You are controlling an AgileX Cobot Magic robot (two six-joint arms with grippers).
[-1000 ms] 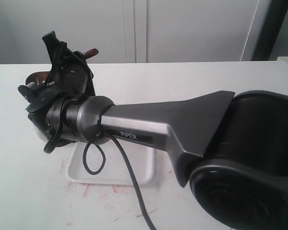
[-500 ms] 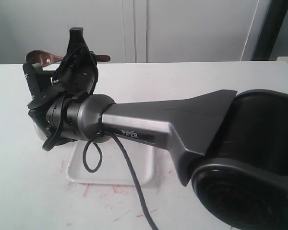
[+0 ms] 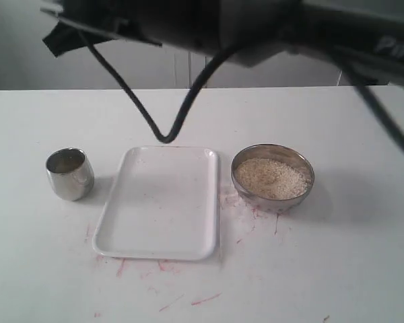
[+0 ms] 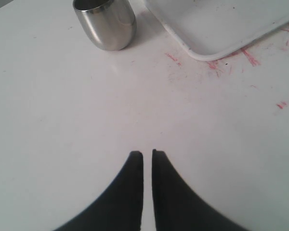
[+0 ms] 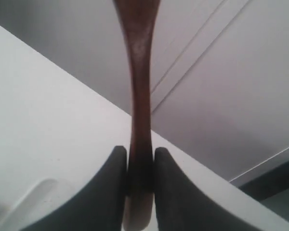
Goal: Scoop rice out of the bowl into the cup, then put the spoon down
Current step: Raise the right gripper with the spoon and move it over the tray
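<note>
Tray [image 3: 158,202] is lying in the middle of the table [image 3: 350,269]. Cup [image 3: 69,173] is standing left of the tray, near it, not touching. Bowl [image 3: 276,203] is sitting just right of the tray. Rice [image 3: 269,178] is lying in the bowl.

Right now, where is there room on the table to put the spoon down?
The white tray between the cup and the bowl is bare. The table is also free on the camera's side of the tray, left of the cup, and right of the bowl. It is tight only between tray and bowl.

cup [image 3: 70,176] left of tray [image 3: 158,202], bowl [image 3: 277,204] of rice [image 3: 271,177] right.
</note>
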